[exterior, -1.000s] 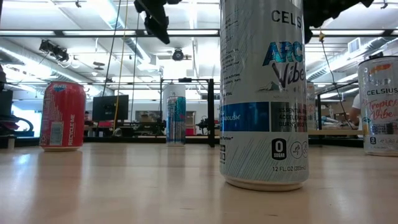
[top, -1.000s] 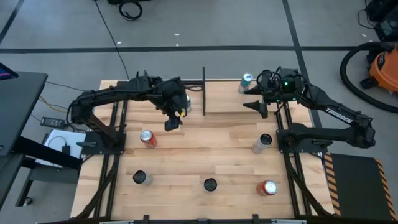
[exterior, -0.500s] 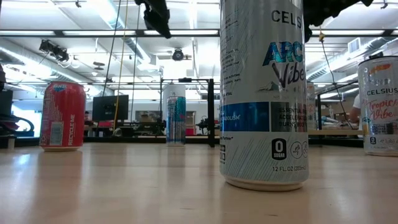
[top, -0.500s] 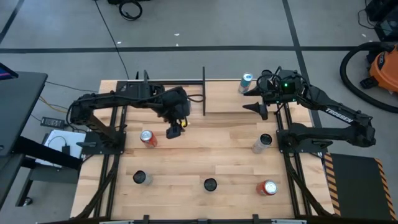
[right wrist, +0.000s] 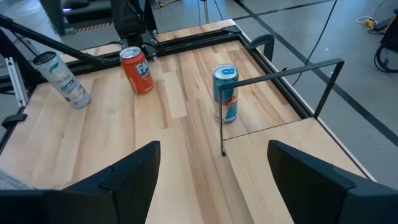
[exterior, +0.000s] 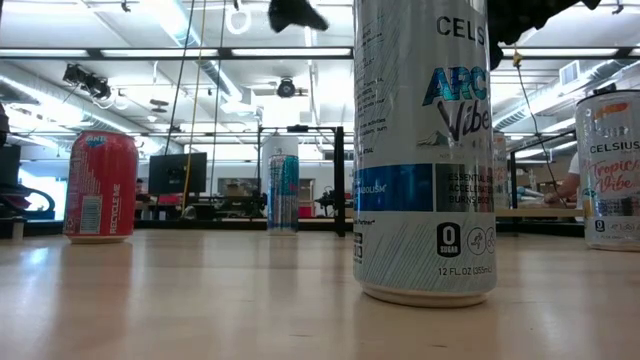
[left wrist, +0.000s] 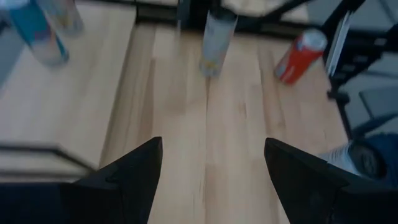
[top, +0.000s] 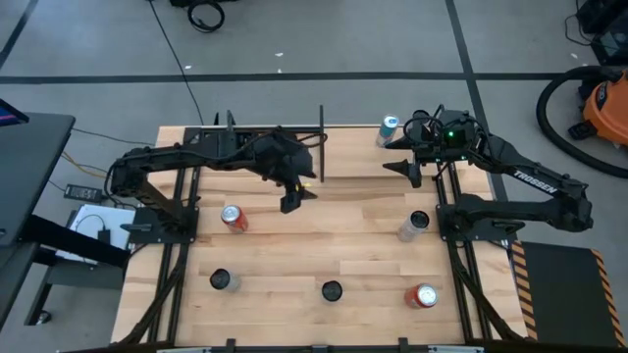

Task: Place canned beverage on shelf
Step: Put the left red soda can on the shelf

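Observation:
A blue and silver canned beverage (right wrist: 225, 93) stands upright on its base on the table beside the shelf, just behind the near post of the black rod frame. It also shows far off in the low view (exterior: 283, 180). In the high view my left arm covers it. My left gripper (top: 294, 196) hangs open above the table beside the shelf's (top: 308, 145) near left corner, with nothing between its fingers (left wrist: 124, 180). My right gripper (top: 407, 162) waits open and empty over the table's far right part.
Loose cans stand about the table: a red one (top: 233, 218) left of centre, dark-topped ones (top: 221, 281) (top: 332, 290) near the front, a red one (top: 424, 296) front right, a silver one (top: 414, 226) and a blue one (top: 390, 127) at the right.
My left gripper has moved toward the table's right edge and risen a little. It has tipped up from pointing steeply down to a shallower slant. Its fingers have stayed open and empty.

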`<action>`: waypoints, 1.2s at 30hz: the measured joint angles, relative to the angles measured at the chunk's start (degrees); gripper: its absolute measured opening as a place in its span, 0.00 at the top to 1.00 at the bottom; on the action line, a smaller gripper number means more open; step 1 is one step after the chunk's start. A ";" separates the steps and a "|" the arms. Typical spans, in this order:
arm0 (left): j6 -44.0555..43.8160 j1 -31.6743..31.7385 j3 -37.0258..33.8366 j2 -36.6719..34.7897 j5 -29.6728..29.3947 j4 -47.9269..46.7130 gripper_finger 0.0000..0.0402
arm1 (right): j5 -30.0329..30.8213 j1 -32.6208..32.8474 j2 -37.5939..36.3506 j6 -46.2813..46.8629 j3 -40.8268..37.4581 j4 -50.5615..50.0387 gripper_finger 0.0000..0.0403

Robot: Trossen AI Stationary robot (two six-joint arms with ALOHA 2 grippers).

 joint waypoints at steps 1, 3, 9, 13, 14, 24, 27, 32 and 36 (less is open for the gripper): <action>0.04 -0.02 0.00 0.00 0.00 1.58 0.29 | 0.00 0.00 0.00 0.00 0.00 0.00 0.24; 0.06 0.03 0.00 0.00 0.00 4.17 0.29 | 0.00 0.00 0.00 -0.01 0.00 -0.12 0.24; 1.61 1.16 0.01 0.00 -0.02 5.56 0.29 | -0.04 0.00 0.00 -2.19 0.00 -1.63 0.24; 5.14 1.70 0.02 0.25 -0.06 5.21 0.29 | -0.09 0.00 0.09 -2.29 0.00 -1.70 0.24; 5.98 1.91 0.02 0.31 -0.05 5.16 0.29 | -0.07 0.00 0.15 -2.33 0.00 -1.70 0.24; 2.99 1.59 0.02 0.33 0.06 1.73 0.20 | -0.30 0.00 1.52 -1.98 0.00 -2.88 0.24; 3.00 1.91 0.02 0.33 0.00 1.79 0.14 | -0.38 0.00 1.71 -1.95 0.00 -2.97 0.24; 3.01 1.95 0.02 0.33 0.00 2.42 0.11 | -0.57 0.00 1.79 -1.70 0.00 -3.04 0.24; 2.97 2.98 0.02 0.33 2.51 2.91 0.11 | -0.57 0.00 1.79 -1.68 0.00 -3.04 0.24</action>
